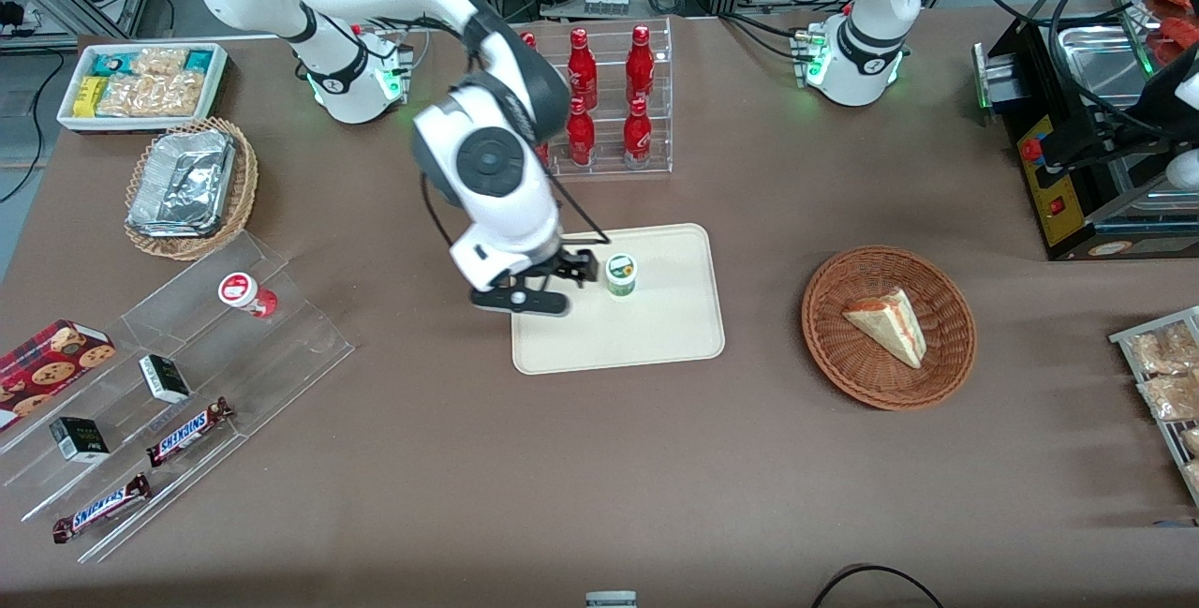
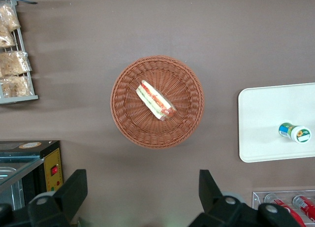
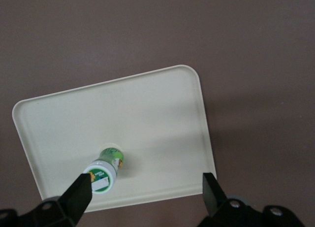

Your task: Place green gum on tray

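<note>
We judge the task all but finished. The green gum (image 1: 620, 274) stands upright on the tray (image 1: 674, 327), its white lid facing up, resting on the flat cream surface well inside the rim, and nothing is touching it. Our gripper (image 3: 147, 185) hangs above the tray with its fingers (image 3: 78, 192) spread wide apart and nothing between them; in the right wrist view the bottle (image 3: 104, 169) sits just beside one fingertip, inside the gap as seen, but far below it. From the front view the gripper (image 1: 571, 273) is just beside the bottle, toward the working arm's end of the worktop, over the tray's edge.

So the placing itself looks done to us: the bottle is released and standing steady. What seems left is only to lift the arm clear without brushing the lid, and the near finger is already well above it
</note>
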Robot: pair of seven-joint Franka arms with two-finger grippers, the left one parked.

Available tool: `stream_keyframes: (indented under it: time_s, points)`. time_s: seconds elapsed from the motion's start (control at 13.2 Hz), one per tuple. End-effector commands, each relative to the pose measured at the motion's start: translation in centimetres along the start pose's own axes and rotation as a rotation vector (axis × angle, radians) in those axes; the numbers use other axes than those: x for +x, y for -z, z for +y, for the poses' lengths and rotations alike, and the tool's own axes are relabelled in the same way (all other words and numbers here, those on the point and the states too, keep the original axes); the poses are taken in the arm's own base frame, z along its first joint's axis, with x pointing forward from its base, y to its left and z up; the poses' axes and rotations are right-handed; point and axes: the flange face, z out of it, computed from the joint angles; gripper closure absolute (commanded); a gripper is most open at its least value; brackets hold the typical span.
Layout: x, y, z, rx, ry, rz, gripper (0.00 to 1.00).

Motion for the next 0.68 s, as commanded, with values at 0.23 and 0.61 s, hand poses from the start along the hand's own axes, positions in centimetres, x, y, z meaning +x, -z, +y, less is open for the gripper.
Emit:
stream_keyframes:
  time_s: [0.23, 0.61]
  points:
    - [1.7, 14.4, 16.2, 0.047, 0.045, -0.022, 0.0]
    - [1.1, 21.0, 28.2, 0.0, 0.09, -0.033, 0.0]
